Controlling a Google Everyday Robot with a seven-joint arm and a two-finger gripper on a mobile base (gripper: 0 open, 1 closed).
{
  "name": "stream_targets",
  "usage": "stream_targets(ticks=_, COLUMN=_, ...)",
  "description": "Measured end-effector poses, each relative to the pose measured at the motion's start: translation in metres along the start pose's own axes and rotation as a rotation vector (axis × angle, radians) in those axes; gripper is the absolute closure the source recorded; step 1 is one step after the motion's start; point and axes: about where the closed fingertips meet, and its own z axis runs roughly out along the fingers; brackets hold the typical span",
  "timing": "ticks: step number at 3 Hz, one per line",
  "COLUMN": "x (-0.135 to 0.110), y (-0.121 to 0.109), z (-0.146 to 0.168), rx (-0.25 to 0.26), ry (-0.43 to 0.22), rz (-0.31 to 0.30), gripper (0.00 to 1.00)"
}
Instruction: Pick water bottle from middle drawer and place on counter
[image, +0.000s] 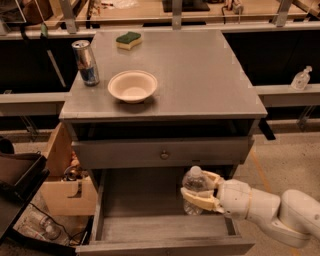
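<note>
The water bottle (193, 181), clear with a white cap, is upright in my gripper (196, 191). The gripper reaches in from the right and is shut on the bottle's body, one cream finger behind it and one in front. The bottle hangs over the right part of the open middle drawer (135, 205), whose grey floor is bare. Its base looks lifted a little off the floor. The grey counter (200, 75) is the cabinet's top slab, above the drawer.
On the counter stand a silver-blue can (86, 62), a white bowl (132, 86) and a green-yellow sponge (128, 40). A shut drawer front with a knob (164, 154) lies above the open drawer. A cardboard box (65, 187) sits at the left, a pump bottle (301, 78) on the right bench.
</note>
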Motion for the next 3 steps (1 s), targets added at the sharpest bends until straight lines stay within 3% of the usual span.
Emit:
stream_targets(ticks=2, x=-0.110, y=-0.031, z=-0.042, rx=0.222, ry=0.010, rz=-0.025, gripper=1.00)
stream_targets(ticks=3, x=-0.110, y=-0.031, z=-0.042, rx=0.222, ry=0.010, rz=-0.025, gripper=1.00)
